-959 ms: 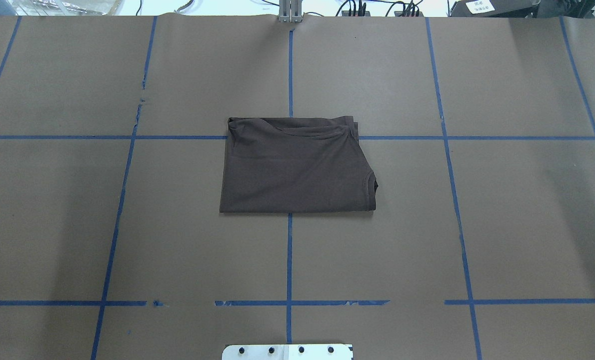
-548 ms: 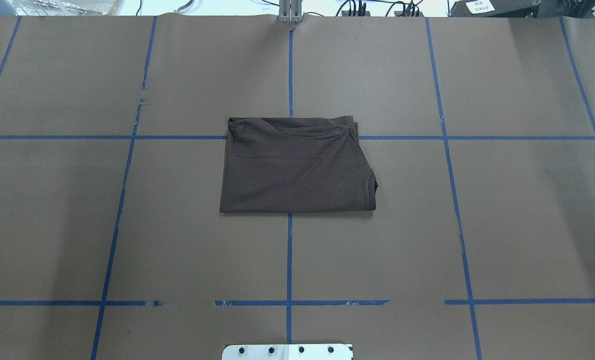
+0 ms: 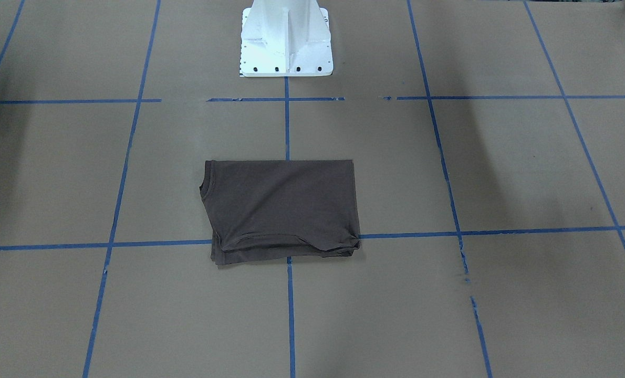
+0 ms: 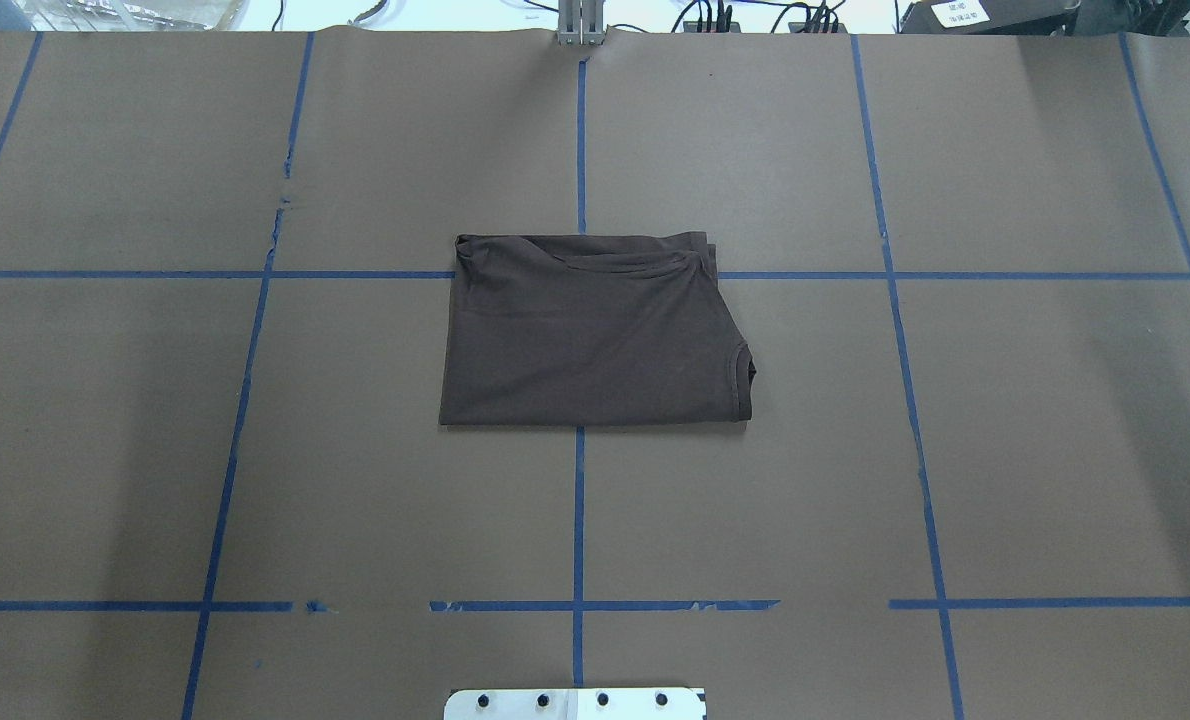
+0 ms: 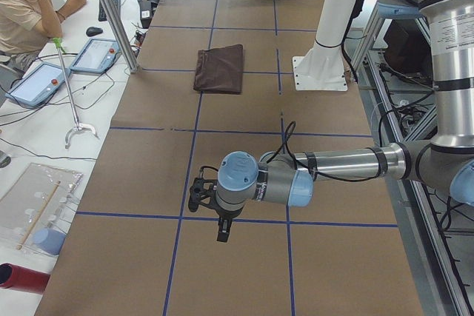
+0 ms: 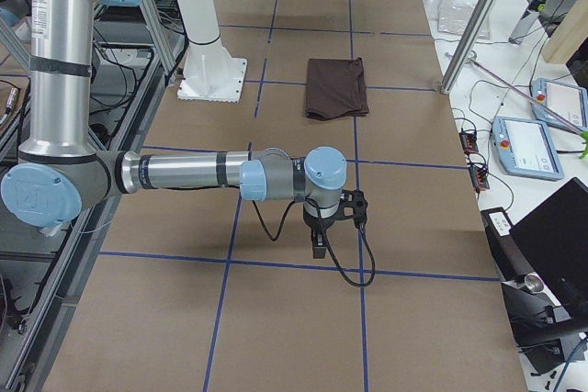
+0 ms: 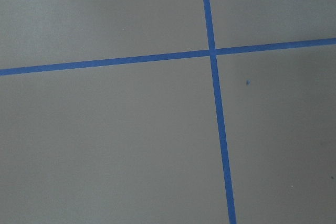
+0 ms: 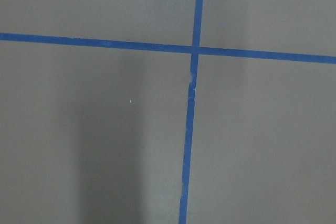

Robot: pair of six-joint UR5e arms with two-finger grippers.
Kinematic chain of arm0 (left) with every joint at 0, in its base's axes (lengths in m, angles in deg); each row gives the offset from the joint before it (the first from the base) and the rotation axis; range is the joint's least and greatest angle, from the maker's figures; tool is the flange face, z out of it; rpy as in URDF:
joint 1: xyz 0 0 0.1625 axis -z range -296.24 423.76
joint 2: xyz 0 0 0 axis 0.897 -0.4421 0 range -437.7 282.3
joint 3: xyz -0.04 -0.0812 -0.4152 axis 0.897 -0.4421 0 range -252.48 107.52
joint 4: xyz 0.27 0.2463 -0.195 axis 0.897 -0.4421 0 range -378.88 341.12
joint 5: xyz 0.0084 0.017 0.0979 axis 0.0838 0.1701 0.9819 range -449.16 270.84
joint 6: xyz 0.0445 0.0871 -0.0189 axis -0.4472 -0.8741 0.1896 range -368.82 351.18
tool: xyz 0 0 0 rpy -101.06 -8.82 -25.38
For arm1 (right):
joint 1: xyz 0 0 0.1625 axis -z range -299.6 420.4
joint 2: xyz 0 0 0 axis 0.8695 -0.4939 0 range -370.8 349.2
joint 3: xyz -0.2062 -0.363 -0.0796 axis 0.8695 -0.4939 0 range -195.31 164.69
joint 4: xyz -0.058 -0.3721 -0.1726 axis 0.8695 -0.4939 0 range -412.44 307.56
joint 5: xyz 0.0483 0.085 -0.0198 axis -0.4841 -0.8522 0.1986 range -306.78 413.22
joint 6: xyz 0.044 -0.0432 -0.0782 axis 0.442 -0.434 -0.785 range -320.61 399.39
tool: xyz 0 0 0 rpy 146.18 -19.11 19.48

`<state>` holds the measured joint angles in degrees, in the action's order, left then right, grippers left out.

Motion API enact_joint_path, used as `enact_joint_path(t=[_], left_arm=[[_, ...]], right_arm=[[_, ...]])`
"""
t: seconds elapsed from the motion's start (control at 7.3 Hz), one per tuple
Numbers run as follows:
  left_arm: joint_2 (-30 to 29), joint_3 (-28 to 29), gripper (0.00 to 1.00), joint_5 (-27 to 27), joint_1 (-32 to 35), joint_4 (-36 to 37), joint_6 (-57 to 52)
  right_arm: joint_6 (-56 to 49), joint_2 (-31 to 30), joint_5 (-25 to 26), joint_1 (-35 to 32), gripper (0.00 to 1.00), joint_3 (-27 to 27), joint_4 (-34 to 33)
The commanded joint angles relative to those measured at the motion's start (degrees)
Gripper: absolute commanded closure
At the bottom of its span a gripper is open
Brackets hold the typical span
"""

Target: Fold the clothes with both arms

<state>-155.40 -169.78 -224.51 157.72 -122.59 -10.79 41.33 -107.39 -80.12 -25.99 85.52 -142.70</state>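
T-shirt (image 4: 590, 335) lies folded on the worktop (image 4: 1035, 450), looks done; maybe flatten that bunched edge. Left end effector (image 5: 198, 196) and right end effector (image 6: 356, 208) hang far off. Can't tell if they're apart or together.

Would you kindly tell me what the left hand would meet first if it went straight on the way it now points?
Probably the table: the left hand points down at it, near a tape crossing. Nothing shows in between.

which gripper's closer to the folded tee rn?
Near tie, right marginally. Left gripper and right gripper hang far out on opposite sides; T-shirt lies slightly toward the robot's right of the centre tape line.
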Motion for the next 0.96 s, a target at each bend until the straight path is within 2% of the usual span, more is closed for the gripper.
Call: enact_joint_path(t=[0.0, 0.82], left_arm=[[-0.1, -0.2, 0.00, 0.0, 0.0, 0.0, -0.1], [-0.2, -0.5, 0.00, 0.0, 0.0, -0.1, 0.0]], right_arm=[[0.0, 0.0, 0.0, 0.0, 0.00, 0.0, 0.0], [-0.9, 0.0, 0.0, 0.0, 0.00, 0.1, 0.2]])
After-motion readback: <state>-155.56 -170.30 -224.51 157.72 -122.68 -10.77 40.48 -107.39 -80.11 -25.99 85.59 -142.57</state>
